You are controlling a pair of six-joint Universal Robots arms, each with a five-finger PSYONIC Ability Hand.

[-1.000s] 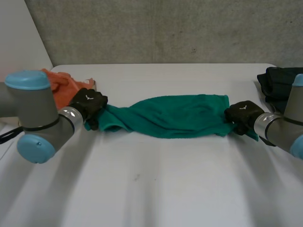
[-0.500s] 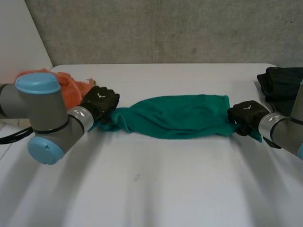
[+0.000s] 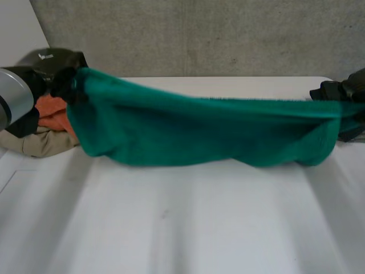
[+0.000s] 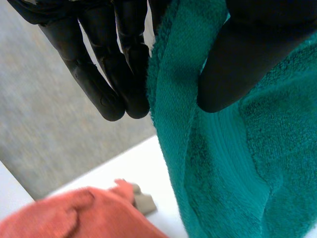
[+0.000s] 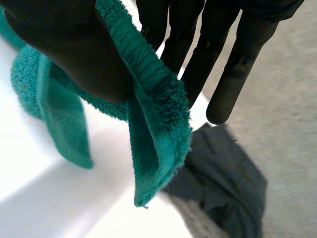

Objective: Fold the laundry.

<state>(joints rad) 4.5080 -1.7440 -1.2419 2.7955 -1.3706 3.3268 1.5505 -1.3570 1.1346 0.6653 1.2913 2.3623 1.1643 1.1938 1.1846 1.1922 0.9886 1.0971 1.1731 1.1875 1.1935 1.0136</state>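
The teal towel (image 3: 199, 131) hung stretched over the worktop (image 3: 171, 228). The left hand (image 3: 54, 61) pinched one end between thumb and fingers (image 4: 116, 79), and the right hand (image 3: 352, 84) pinched the other likewise. Soft, limp terry, it would probably sag mid-span; the hemmed corners looked the surest hold.

No legible text; small white logo mark on left hand (image 3: 54, 61).

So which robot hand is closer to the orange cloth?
Left. The left hand pinches the green towel just beside the orange cloth; the right hand is across the table.
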